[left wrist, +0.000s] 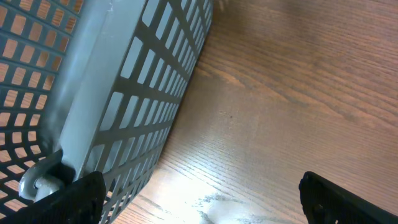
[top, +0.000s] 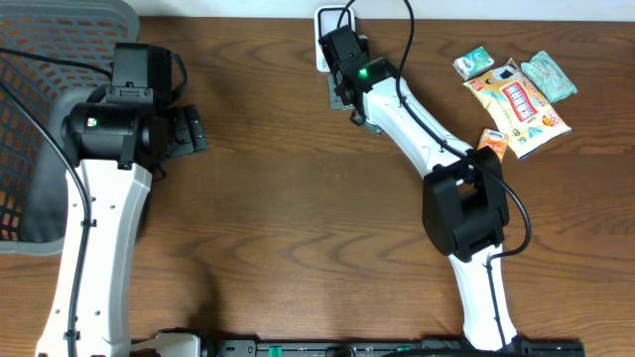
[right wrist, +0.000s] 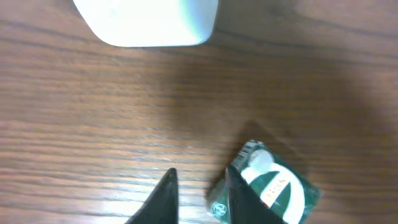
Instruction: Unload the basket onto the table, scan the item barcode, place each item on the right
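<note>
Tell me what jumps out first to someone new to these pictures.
The colourful snack packets clustered at the table's far right stand out first. Next, the grey mesh basket at the left edge beside the left arm. The right tool hovers by a green-and-white packet near a white scanner.

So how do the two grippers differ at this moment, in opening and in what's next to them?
The left gripper stands wide open beside the grey basket, with nothing between its fingers. The right gripper has its fingers close together with the edge of a green packet between them. Both hover low over the wooden table.
</note>
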Tool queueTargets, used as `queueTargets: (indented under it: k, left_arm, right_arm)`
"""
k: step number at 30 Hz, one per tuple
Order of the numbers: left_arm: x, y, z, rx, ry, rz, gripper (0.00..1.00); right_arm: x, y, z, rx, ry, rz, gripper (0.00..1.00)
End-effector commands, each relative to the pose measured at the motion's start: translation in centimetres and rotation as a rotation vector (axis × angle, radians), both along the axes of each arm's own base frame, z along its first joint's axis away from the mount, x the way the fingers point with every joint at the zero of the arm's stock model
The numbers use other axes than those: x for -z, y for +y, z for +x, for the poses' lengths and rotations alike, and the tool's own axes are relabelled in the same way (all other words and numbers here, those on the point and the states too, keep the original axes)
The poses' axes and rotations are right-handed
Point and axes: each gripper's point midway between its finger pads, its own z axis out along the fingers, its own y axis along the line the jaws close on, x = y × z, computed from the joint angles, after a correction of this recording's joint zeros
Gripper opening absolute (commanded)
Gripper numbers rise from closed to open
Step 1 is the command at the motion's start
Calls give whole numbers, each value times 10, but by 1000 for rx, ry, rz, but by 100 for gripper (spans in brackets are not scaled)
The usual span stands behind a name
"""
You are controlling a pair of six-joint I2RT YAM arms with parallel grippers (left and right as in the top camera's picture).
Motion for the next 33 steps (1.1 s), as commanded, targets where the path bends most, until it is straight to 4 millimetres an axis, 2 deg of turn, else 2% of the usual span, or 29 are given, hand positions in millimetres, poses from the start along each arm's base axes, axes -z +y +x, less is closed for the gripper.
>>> queueTargets:
  k: [1,2,8,11,17,21,24,27,30,33]
  left_arm:
    - [-6,5,-1,-17,-15,12,98]
    - [-6,5,-1,-17,-15,12,98]
    - [-6,5,-1,-17,-15,12,98]
    - [-6,5,-1,-17,-15,12,98]
    - [-6,5,-1,-17,-15,12,98]
    - [-6,5,-1,-17,-15,12,98]
    - [-6,5,-1,-17,-15,12,98]
    - [-6,5,-1,-17,-15,12,98]
    - [-6,5,-1,-17,-15,12,98]
    - [-6,5,-1,-17,-15,12,98]
  right_arm:
    - [12,11,-2,-18,23,40,5]
    - [18,11,-2,-18,33,34,1]
    - [49,8,-7,-38,89,-10,1]
    - [63,0,-8,-26,119,-24,1]
    - [72,-24,-20,8,192,-79,1]
    - [78,-44,-40,26,290,-137,1]
    - [77,-60,-60,38,377,-182,1]
    - [68,-77,-74,54,419,-261,1]
    - [49,-95,-80,78,413,-351,1]
    - [21,-114,-78,147,354,-425,1]
